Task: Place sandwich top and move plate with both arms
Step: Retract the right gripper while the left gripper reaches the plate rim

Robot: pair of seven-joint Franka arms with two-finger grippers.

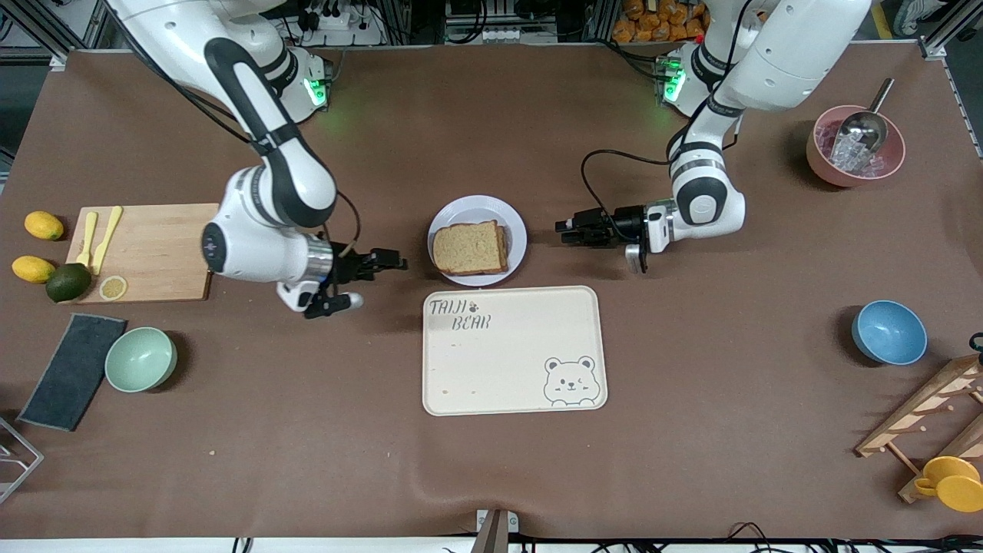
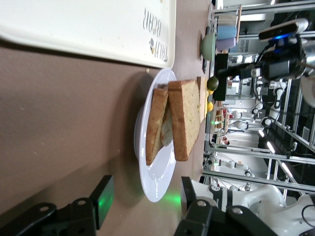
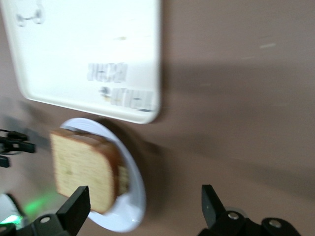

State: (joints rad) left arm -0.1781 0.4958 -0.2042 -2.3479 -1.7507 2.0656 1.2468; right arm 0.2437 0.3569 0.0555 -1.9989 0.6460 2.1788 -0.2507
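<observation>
Both pincers, left [image 1: 567, 228] and right [image 1: 393, 261], open beside plate [image 1: 516, 230]; tray [image 1: 513, 350] reads "TAIJI BEAR".

Bear tray [image 1: 513, 361], cutting board [image 1: 153, 250] w/ lemons [image 1: 43, 225], green bowl [image 1: 140, 359], blue bowl [image 1: 888, 332], pink bowl [image 1: 854, 146] w/ scoop.

Sandwich top [image 1: 468, 247]: square light-brown wholegrain slice, darker crust, lying flat on the stack, slightly offset from the slice under it. Plate [image 1: 516, 230]: small, round, pale lavender-white, raised rim, centre of frame on the bench, just above the cream tray's upper edge, not touching it.
</observation>
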